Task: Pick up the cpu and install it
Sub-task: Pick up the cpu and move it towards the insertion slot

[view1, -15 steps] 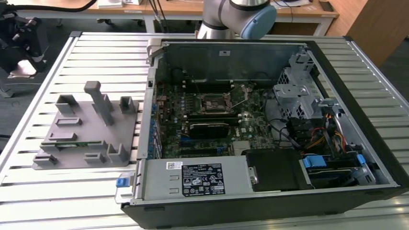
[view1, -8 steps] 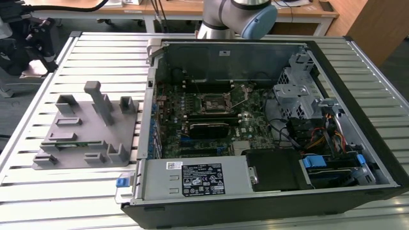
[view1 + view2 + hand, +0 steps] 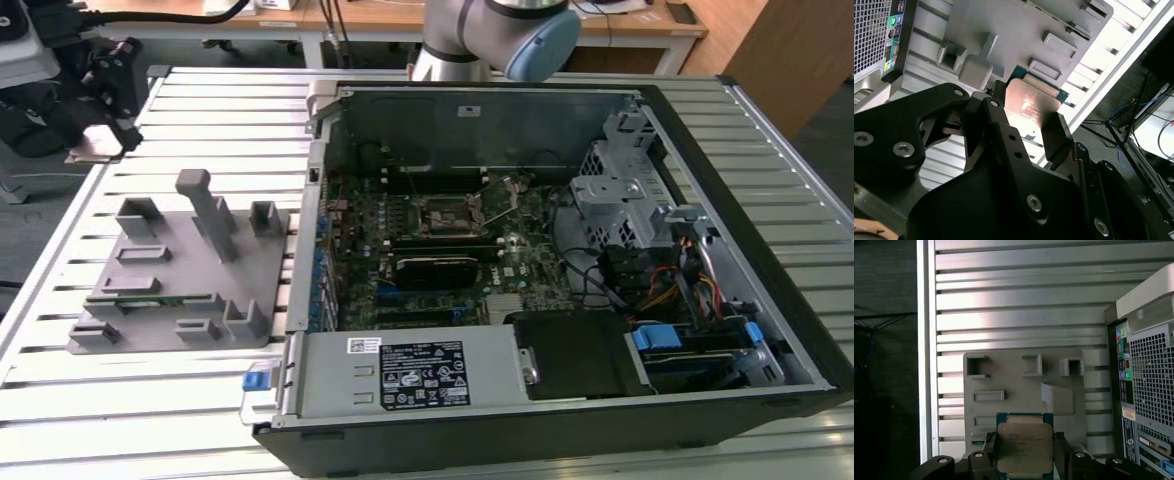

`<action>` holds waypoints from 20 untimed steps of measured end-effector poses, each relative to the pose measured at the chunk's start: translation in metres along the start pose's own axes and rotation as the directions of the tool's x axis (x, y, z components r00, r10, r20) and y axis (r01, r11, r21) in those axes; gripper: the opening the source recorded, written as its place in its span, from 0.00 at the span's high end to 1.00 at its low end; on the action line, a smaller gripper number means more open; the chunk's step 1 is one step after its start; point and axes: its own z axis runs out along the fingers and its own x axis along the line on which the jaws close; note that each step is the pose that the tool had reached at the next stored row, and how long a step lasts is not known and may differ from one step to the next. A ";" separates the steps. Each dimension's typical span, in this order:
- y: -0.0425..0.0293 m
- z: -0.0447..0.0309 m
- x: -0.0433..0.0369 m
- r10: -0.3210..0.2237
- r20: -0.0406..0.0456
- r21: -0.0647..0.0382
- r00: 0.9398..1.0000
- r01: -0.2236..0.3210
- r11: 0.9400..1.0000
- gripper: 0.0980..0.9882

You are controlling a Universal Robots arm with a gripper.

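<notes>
A slatted tabletop (image 3: 1019, 295) carries an open computer case (image 3: 534, 440) and, beside it, a grey holder block (image 3: 1014, 385). Over the block, the jaws clamp the cpu (image 3: 1024, 447) between them by two opposite edges.

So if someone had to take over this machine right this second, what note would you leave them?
Hand: shut on the cpu, with a finger on each of two opposite edges.
The cpu: held in the air, off the grey holder block, outside the open computer case.
Done: the pickup.
Left: the install; the cpu is not yet at the motherboard socket.
</notes>
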 end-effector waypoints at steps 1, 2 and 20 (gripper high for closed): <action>0.0002 -0.0001 -0.0022 0.000 0.000 0.000 1.000 0.000 1.000 0.51; 0.0003 -0.0001 -0.0043 0.000 0.000 0.000 1.000 0.000 1.000 0.51; 0.0029 -0.0009 -0.0337 0.000 -0.001 0.000 1.000 0.000 1.000 0.51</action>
